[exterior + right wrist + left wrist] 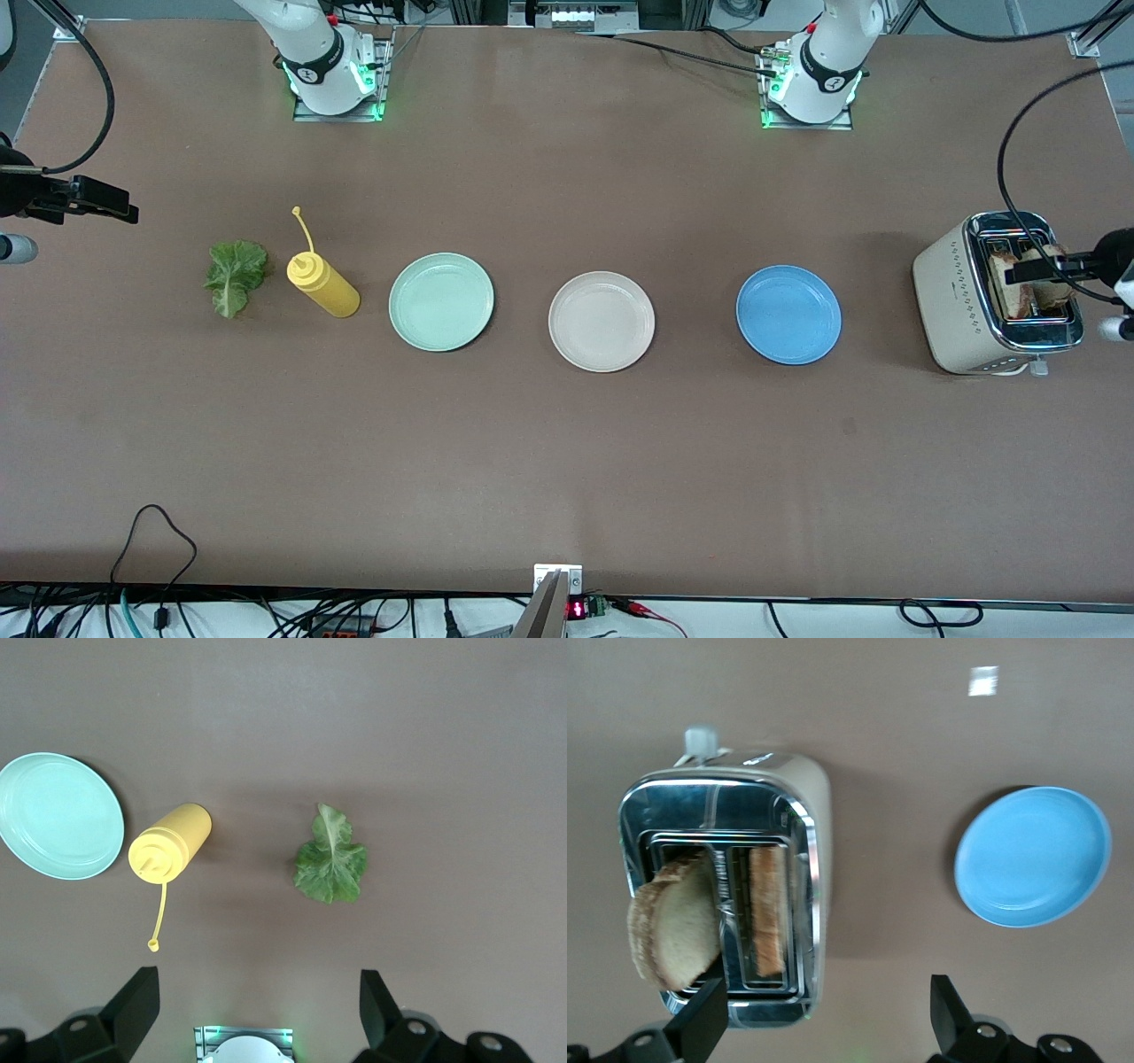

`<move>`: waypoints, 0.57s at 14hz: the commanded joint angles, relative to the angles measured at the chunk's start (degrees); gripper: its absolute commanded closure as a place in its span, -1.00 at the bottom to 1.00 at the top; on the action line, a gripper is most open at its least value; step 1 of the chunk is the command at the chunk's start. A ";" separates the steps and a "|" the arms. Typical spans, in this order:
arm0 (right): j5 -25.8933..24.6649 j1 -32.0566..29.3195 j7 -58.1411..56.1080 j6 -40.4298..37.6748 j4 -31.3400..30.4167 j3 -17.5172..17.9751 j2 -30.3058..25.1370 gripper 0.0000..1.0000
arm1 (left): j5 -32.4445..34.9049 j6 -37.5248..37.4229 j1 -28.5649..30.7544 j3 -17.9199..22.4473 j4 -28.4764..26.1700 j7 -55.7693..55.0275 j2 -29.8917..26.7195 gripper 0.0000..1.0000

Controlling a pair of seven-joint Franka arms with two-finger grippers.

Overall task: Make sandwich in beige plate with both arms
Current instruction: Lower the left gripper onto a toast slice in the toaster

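Brown tabletop carries three plates in a row; the beige plate (601,321) sits bare in the middle, well apart from both grippers. Left gripper (828,1014) hangs over the toaster (726,899), fingers apart, one bread slice (673,926) leaning out of its slot — likely to snag or tip. Right gripper (257,1005) hangs spread, empty, near the lettuce leaf (330,859) — limp, may slip.

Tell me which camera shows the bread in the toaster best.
The left wrist view: it looks straight down into the toaster, showing both bread slices in the slots. The front view shows them small and partly hidden. The right wrist view shows neither.
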 commanded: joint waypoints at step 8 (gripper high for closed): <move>0.51 0.10 -0.51 -0.02 0.07 0.16 -0.30 -1.00 | 1.00 -0.29 2.85 -0.45 -1.92 0.33 6.94 -1.00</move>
